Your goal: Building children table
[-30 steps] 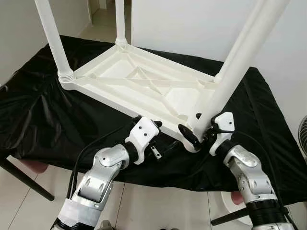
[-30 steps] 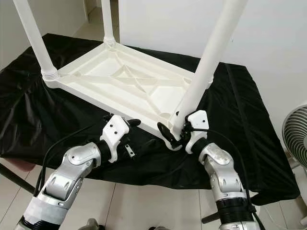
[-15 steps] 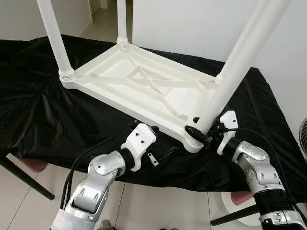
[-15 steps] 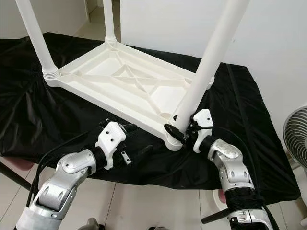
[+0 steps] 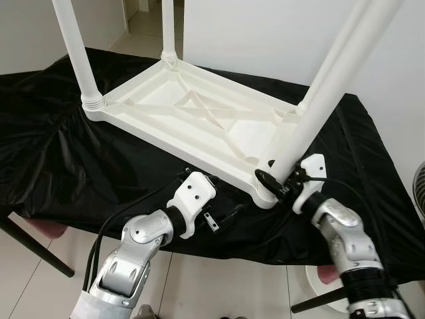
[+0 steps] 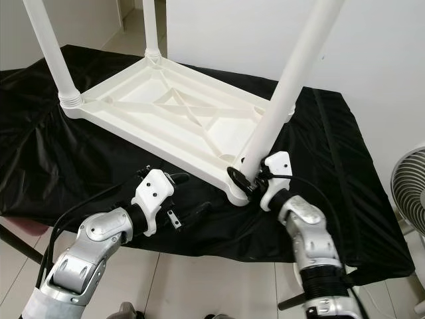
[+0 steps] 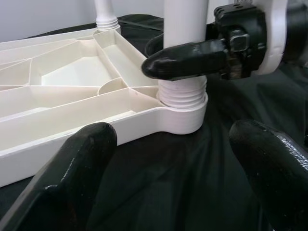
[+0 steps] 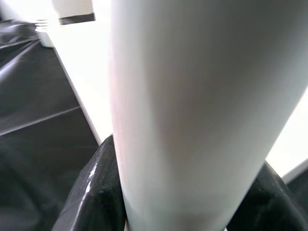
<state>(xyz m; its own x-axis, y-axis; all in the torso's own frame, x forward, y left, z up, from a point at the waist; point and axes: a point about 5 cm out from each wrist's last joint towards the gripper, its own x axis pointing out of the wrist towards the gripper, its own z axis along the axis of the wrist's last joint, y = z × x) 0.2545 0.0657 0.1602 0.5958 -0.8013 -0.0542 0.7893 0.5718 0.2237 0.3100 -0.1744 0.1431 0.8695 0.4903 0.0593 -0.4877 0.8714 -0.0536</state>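
R hand [image 5: 271, 181]: clamped on table leg [image 5: 319, 100] at threaded base.
L hand [image 5: 229, 214]: fingers apart, empty, just short of leg corner.
Table [image 5: 192, 116]: upside down on black-covered tabletop [image 5: 80, 166].

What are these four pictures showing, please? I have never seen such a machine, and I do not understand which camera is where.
This is a humanoid robot with two silver arms; each ends in a gripper with two black fingers. The two wide pictures come from a camera on its head, looking down. The two close pictures come from cameras on its wrists. On a black cloth lies a white children's table, upside down, legs pointing up. The right gripper is closed around the nearest leg, just above its threaded base. The left gripper waits open over the cloth, beside the table's edge, holding nothing.
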